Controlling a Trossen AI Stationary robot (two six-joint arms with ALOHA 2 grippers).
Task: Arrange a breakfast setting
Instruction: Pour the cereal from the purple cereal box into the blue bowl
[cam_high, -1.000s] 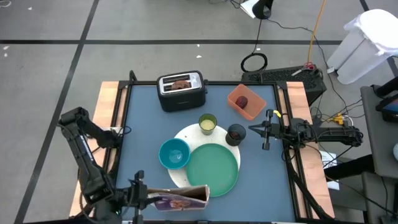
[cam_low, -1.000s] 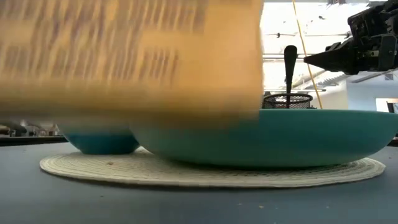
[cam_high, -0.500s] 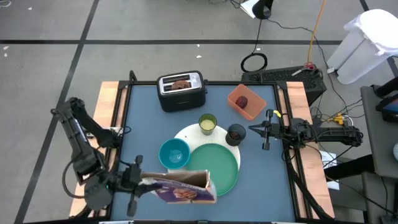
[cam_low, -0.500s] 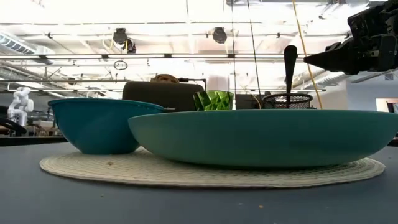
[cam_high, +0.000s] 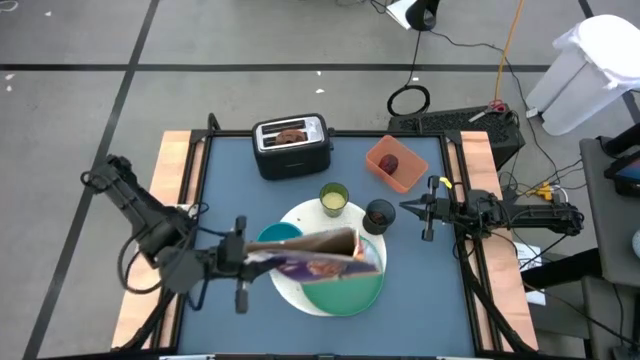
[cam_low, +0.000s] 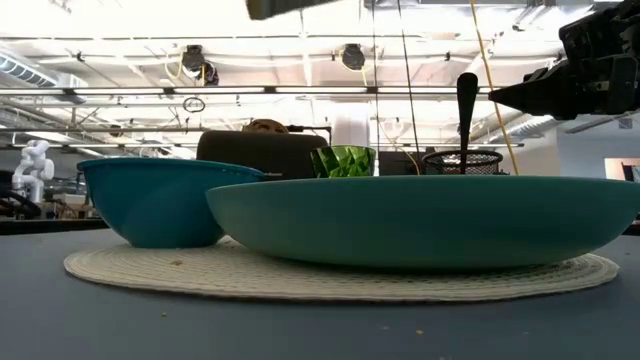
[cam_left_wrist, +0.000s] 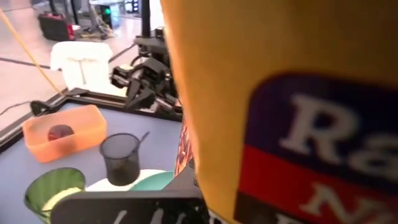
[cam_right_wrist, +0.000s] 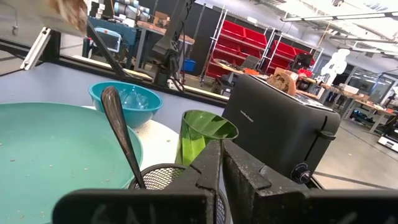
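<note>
A: The large green plate sits on the white round disc mid-counter, with the blue bowl touching its rim on the left arm's side.

B: And the box?

A: A cereal box now hangs tilted over the bowl and plate, clamped in the left claw. A second ago it was low at the near edge of the counter, filling the low view; that view is clear again, so the box has been lifted and swung inward.

B: Meaning a pour is coming?

A: Likely. The box's open end seems to reach past the bowl, over the plate, so I'd judge it needs drawing back first.

B: What else is close?

A: The lime cup and small black cup, black spoon standing in it, sit just behind the plate. The dark-red fruit lies in the orange tray; the brown bagel is in the toaster.

B: The right arm?

A: Unmoved. The right claw is pinched closed and empty, just beside the black cup. That cup and spoon are the nearest things the box could clip.
</note>
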